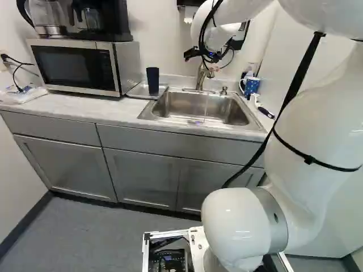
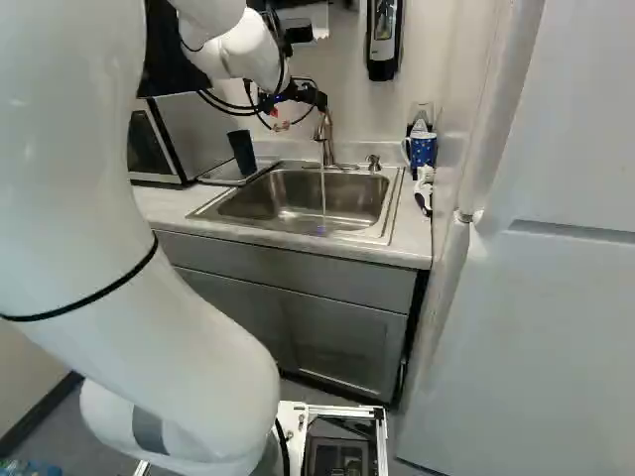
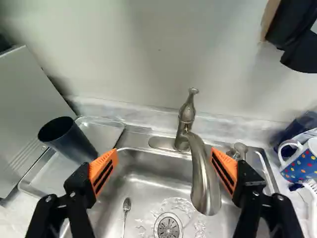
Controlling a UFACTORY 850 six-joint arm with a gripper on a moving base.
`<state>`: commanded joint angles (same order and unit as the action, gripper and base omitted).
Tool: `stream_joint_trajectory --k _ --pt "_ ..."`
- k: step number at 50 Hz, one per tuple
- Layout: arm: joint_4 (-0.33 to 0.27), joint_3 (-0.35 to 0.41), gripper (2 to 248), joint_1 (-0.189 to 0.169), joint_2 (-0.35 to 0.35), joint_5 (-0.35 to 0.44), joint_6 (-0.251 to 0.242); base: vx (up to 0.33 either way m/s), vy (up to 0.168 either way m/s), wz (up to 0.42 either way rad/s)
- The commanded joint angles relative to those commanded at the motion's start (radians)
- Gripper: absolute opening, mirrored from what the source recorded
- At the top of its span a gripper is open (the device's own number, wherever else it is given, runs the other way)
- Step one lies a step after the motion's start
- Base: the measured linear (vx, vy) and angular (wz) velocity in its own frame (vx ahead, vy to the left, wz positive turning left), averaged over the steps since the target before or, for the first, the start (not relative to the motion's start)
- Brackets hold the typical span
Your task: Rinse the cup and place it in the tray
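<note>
Steel sink below; claw spread wide; dark cup in tray, outside fingers, to one side.

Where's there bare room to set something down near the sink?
The counter strip before the microwave and tray, running to the sink, looks bare. It's crowded beside the mug and around the faucet where the gripper hovers; the cup fills part of the tray.

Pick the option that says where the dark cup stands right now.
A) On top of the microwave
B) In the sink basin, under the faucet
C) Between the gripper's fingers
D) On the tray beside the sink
D: the dark cup stands on the tray beside the sink, while the gripper is open.
</note>
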<state>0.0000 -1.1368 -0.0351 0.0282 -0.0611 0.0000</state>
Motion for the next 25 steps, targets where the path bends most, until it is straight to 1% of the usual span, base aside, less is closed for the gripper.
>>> stream_joint_trajectory --k 14,25 --pt "0.000 0.073 247 -0.006 0.076 -0.025 0.000 0.000 0.000 0.000" --pt "0.000 0.127 247 -0.010 0.134 -0.076 0.000 0.000 0.000 0.000"
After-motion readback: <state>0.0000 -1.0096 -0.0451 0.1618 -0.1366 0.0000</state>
